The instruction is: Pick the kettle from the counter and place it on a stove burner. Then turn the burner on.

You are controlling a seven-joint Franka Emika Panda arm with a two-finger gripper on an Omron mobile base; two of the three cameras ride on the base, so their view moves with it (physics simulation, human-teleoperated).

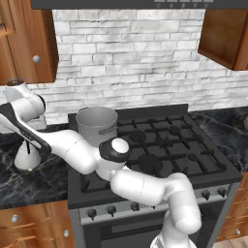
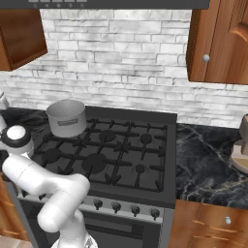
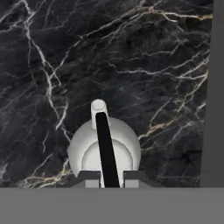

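The kettle (image 1: pixel 26 157) is small, pale and cone-shaped, and stands on the black marble counter (image 1: pixel 29 186) left of the stove. My arm reaches left across the stove's front corner, with the gripper (image 1: pixel 27 144) coming down on the kettle from above. In the hand view the kettle (image 3: pixel 83 151) is directly below me with its spout pointing up the picture. My gripper (image 3: pixel 111 178) is not yet shut on its thin black loop handle (image 3: pixel 105 140), one fingertip (image 3: pixel 89 178) on each side. A mid-sized stove burner (image 1: pixel 137 136) lies under the grate behind my elbow.
A big grey pot (image 1: pixel 97 125) stands on the stove's rear left burner, close to my forearm. Knobs (image 2: pixel 116 207) line the stove front. The stove's grey edge (image 3: pixel 214 87) borders the counter (image 3: pixel 131 65). Wooden cabinets (image 1: pixel 26 43) hang above the counter.
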